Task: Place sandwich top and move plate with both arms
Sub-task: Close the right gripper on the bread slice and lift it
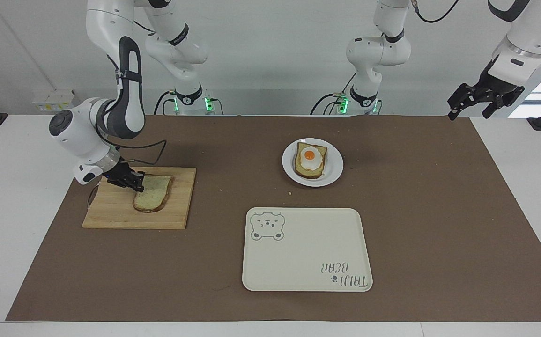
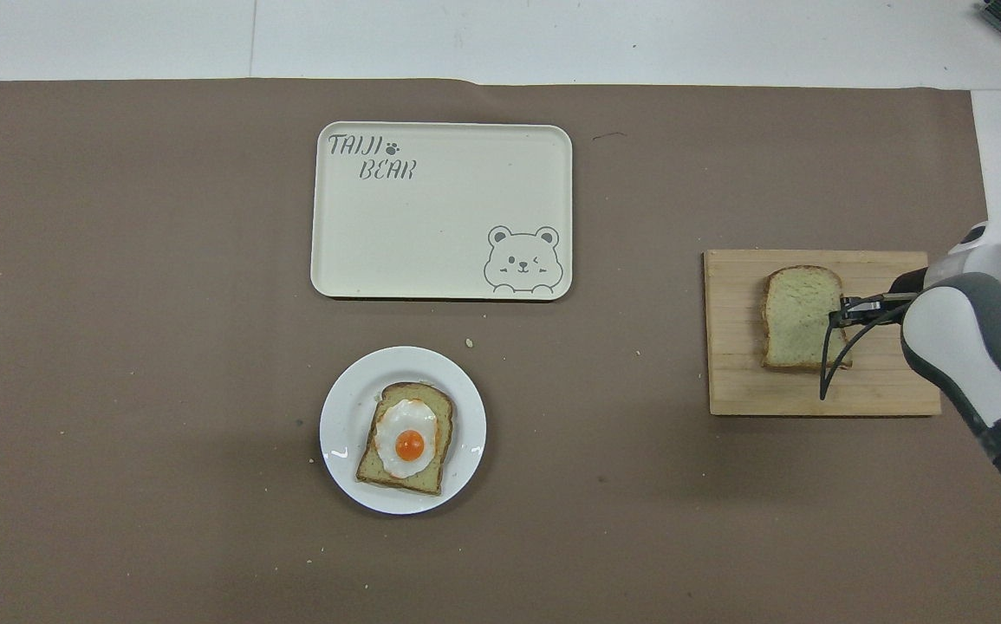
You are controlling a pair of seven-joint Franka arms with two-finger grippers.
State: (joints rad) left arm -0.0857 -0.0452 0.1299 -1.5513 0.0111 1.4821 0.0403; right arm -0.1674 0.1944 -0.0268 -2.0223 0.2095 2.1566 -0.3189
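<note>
The sandwich top [image 1: 153, 195], a plain pale slice with a brown crust, lies on a wooden cutting board [image 1: 115, 216] toward the right arm's end of the table. My right gripper [image 1: 138, 183] is shut on the slice's edge; in the overhead view the right gripper [image 2: 847, 309] pinches the sandwich top [image 2: 799, 316] from the side. The small white plate [image 1: 335, 172] near mid-table carries a toast slice with a fried egg [image 1: 310, 161]. My left gripper [image 1: 470, 111] hangs open in the air over the left arm's end of the table, waiting.
A cream tray [image 1: 305, 250] with a bear drawing lies farther from the robots than the plate [image 2: 340, 416]. The cutting board [image 2: 812, 400] sits on a brown mat. A few crumbs dot the mat near the plate.
</note>
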